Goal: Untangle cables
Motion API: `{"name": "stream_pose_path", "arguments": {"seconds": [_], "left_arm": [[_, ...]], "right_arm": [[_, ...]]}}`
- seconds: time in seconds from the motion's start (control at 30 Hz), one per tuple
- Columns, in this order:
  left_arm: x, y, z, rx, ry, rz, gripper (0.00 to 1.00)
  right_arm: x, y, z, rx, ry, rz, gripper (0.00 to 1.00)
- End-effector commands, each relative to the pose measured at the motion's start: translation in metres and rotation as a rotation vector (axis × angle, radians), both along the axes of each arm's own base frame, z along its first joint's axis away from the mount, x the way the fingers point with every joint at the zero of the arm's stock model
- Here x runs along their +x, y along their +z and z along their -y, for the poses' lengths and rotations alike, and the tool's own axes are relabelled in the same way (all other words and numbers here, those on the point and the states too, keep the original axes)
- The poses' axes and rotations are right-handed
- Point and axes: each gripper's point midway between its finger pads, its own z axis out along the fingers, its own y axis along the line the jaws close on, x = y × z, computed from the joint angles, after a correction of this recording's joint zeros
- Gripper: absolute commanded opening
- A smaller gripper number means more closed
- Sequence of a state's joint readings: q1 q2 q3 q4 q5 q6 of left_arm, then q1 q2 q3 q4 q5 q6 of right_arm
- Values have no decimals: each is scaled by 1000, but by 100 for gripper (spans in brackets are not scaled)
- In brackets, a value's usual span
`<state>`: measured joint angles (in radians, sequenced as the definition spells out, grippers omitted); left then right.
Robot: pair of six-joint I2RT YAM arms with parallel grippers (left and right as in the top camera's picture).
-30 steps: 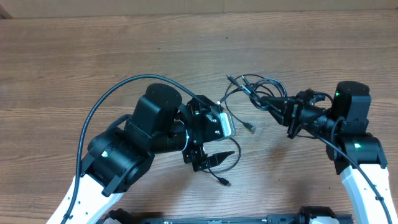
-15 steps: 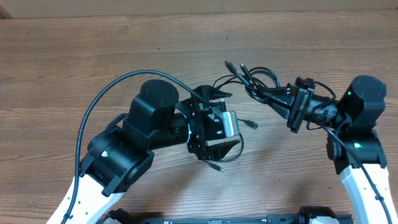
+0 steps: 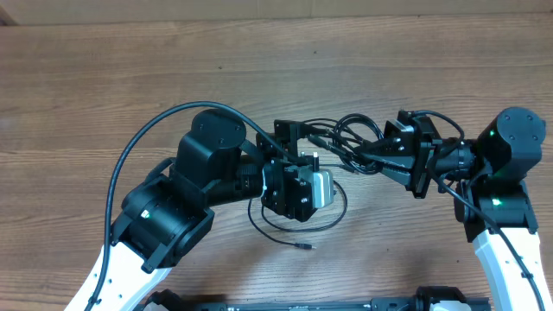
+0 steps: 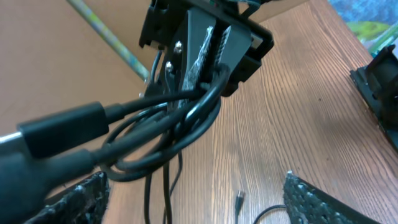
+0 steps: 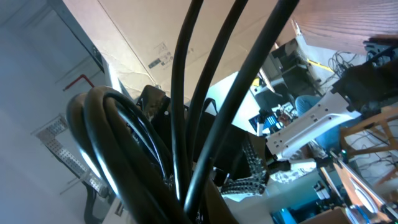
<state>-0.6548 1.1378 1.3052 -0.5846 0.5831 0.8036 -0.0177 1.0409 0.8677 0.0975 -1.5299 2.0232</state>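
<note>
The cables are thin black cords. A bunch of their loops (image 3: 347, 136) hangs from my right gripper (image 3: 361, 158), which is shut on them just right of my left gripper (image 3: 304, 168). The left wrist view shows the right gripper's pads (image 4: 208, 46) pinching the cords (image 4: 168, 127) above the table. My left gripper (image 4: 199, 205) is wide open and empty, with the cords hanging between its fingers. One loose loop (image 3: 285, 229) lies on the table and ends in a small plug (image 3: 308, 248), which also shows in the left wrist view (image 4: 239, 198). In the right wrist view the cords (image 5: 186, 112) fill the frame.
The wooden table (image 3: 104, 78) runs under both arms. A thick black robot cable (image 3: 143, 142) arcs over the left arm. The two arms are close together at the middle of the table.
My right gripper has lifted the cable bunch higher, beside my left gripper. My left gripper has turned to face it. The loose loop and its plug have slid on the table.
</note>
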Motion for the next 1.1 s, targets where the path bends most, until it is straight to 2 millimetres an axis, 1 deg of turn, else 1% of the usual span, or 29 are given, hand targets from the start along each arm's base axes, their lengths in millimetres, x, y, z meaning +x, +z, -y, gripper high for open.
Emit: {"name": "stream_pose_path", "arguments": {"seconds": [0.0,0.03,0.13,0.27,0.33,0.37,0.43,0.47,0.5,0.53,0.6,0.67,0.7,0.83,0.97,1.0,1.03,1.07], "left_arm": [[-5,5,8,-10,-67,41,88],[-3,3,10,-8,-71,38,86],[1,-1,20,-20,-110,30,75],[1,-2,31,-46,-170,24,69],[2,-2,32,-49,-170,30,56],[2,-1,32,-51,-171,34,51],[3,0,33,-54,-173,48,49],[3,0,33,-54,-173,51,45],[3,0,33,-53,-175,55,40],[3,0,33,-53,-174,55,32],[3,0,33,-53,-175,55,18],[3,0,33,-53,-175,55,7],[3,0,33,-53,-175,55,4],[3,0,33,-53,-175,54,4],[3,0,33,-53,-174,54,4],[3,0,33,-53,-174,53,4],[3,0,32,-54,-173,53,4],[3,0,33,-56,-170,43,4]], "right_arm": [[-8,7,-1,2,38,-91,4],[-8,7,-1,2,38,-91,4],[-8,7,-1,2,37,-88,4],[-8,7,-1,2,37,-88,4],[-8,7,-1,2,37,-88,4],[-8,7,-1,2,37,-87,4],[-8,7,-1,2,37,-87,4],[-8,7,-1,2,37,-87,4],[-8,7,-1,2,37,-87,4],[-7,7,-1,2,36,-84,4],[-7,7,-1,2,30,-83,4],[-6,7,-1,3,25,-83,4],[-5,7,-1,3,22,-83,4],[-5,7,-1,3,22,-84,4],[-4,7,-1,2,17,-64,11],[-2,7,-1,2,6,-45,20],[-1,7,-1,2,-1,-37,26],[-1,7,-1,2,-5,-35,37]]}}
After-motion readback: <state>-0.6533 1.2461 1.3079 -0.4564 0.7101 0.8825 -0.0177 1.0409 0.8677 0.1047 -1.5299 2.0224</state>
